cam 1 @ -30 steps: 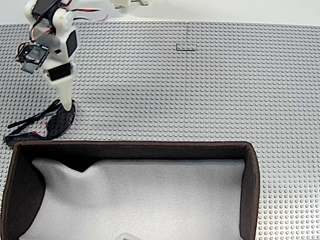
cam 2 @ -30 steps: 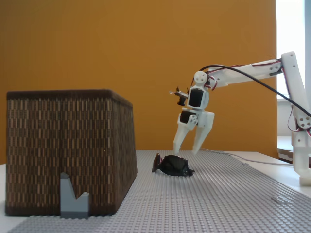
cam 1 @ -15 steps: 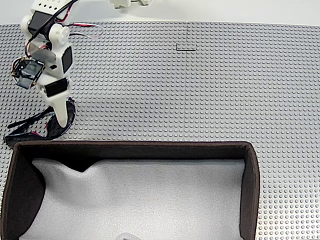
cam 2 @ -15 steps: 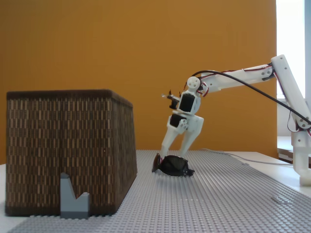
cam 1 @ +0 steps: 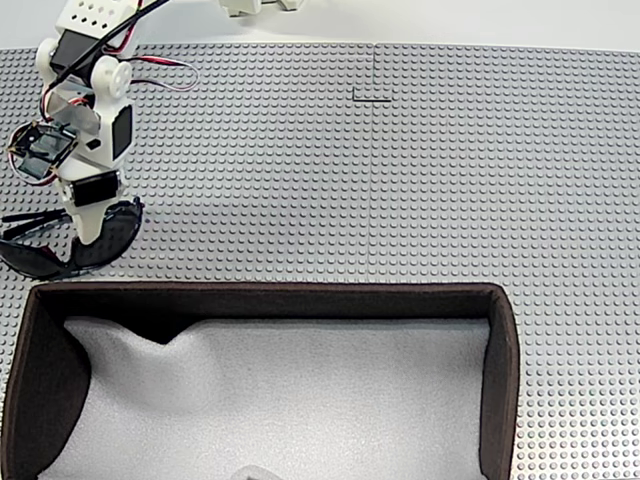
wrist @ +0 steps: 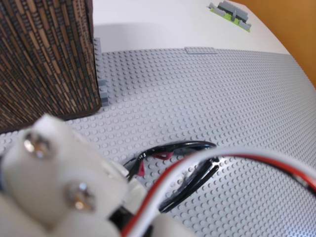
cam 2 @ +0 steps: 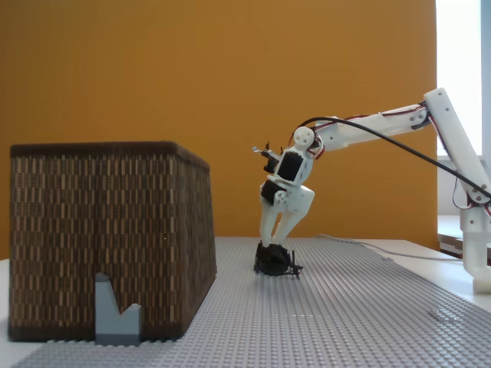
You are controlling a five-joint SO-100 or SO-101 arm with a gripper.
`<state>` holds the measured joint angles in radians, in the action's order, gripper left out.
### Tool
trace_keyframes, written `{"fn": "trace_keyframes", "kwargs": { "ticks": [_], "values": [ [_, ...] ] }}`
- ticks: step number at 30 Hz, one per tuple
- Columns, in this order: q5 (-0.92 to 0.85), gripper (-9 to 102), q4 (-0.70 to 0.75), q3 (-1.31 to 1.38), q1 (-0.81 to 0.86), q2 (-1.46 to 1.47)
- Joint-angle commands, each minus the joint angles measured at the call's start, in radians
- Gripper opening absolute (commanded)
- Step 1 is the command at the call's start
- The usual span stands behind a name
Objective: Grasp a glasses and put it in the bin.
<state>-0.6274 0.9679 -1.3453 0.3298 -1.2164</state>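
The glasses (cam 1: 62, 258) are black wraparound sunglasses lying on the grey studded plate, just beyond the bin's far left corner in a fixed view. Their thin arms (cam 1: 28, 216) stick out to the left. My gripper (cam 1: 88, 230) points down onto them, one white finger over a lens. From the side in a fixed view, the gripper (cam 2: 275, 247) is closed, its two fingers together and reaching the top of the glasses (cam 2: 276, 264). The wrist view has the black frame (wrist: 174, 147) with red-pink nose accents. The bin (cam 1: 270, 290) (cam 2: 107, 230) has brown woven walls and a pale lining.
The grey studded baseplate (cam 1: 400, 180) stretches wide to the right. A small grey brick (cam 2: 116, 318) stands against the bin's wall (wrist: 44, 59). The arm's base (cam 2: 477, 253) stands at the right. A dark line mark (cam 1: 372, 97) lies far back.
My gripper has moved left and down onto the glasses, its fingers drawn closer together. The glasses have slid left and turned, their arms now pointing left.
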Motion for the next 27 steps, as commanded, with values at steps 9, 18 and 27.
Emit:
{"fn": "trace_keyframes", "kwargs": {
  "ticks": [9, 18, 27],
  "values": [
    [0.163, -1, -0.044, 0.087, -0.017, -0.161],
    [0.293, -1, -0.112, 0.083, -0.078, -0.471],
    [0.27, -1, -0.147, -0.002, -0.17, -0.647]
  ]
}}
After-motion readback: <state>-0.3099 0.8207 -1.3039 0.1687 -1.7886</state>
